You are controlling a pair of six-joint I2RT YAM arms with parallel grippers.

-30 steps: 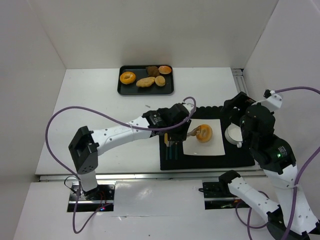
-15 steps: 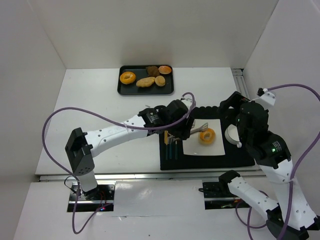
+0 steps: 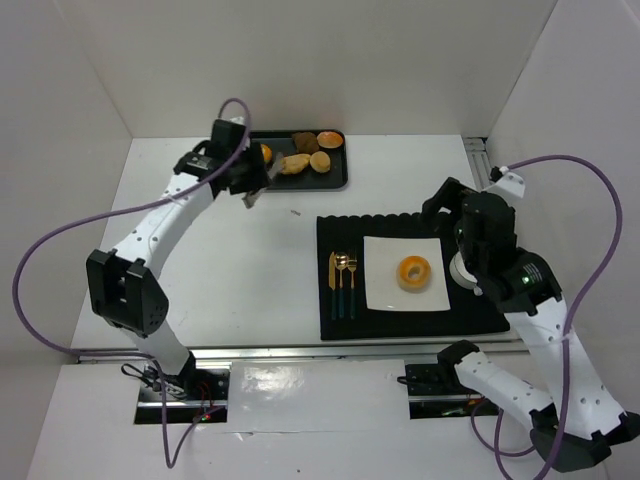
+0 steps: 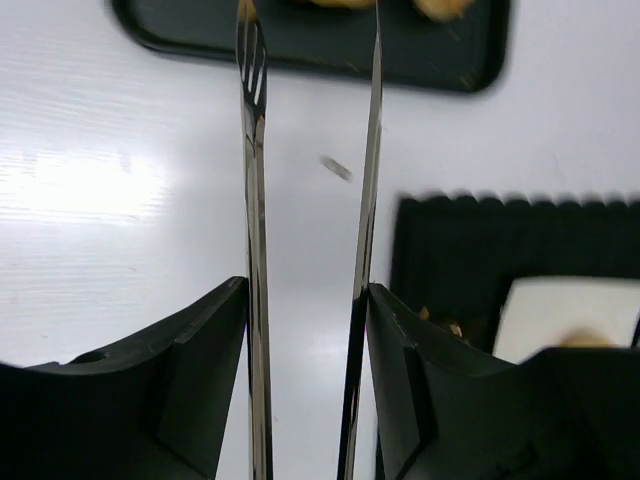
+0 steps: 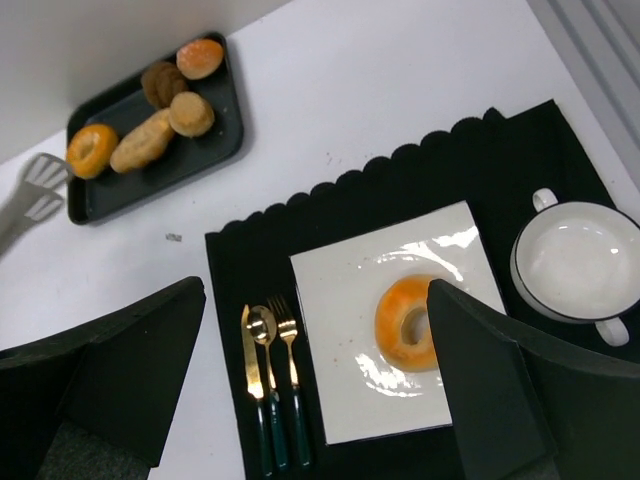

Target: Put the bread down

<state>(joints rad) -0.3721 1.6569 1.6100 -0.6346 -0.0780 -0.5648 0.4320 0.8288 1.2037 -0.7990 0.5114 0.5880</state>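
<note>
An orange bagel [image 3: 412, 272] [image 5: 415, 322], the bread, lies alone on the white square plate [image 3: 385, 290] [image 5: 340, 400]. My left gripper [image 3: 240, 172] [image 4: 306, 290] is far from it, at the near left edge of the black tray [image 3: 300, 184]. It is part open, holding metal tongs [image 3: 252, 192] [image 4: 253, 250], whose two arms stand apart with nothing between them. The tong tips reach the tray rim. My right gripper [image 3: 445, 205] [image 5: 315, 290] hangs open above the plate, holding nothing.
The tray [image 5: 150, 170] holds another bagel [image 5: 92, 148], a long roll [image 3: 295, 163] and several small buns. A black placemat [image 3: 420, 320] carries the plate, gold cutlery [image 3: 342, 283] [image 5: 268, 370] and a white cup [image 3: 465, 268] [image 5: 578, 260]. White walls enclose the table.
The tongs let go of the bagel, which stays on the plate. My left arm swung back and left to the tray. The right arm shifted slightly.
</note>
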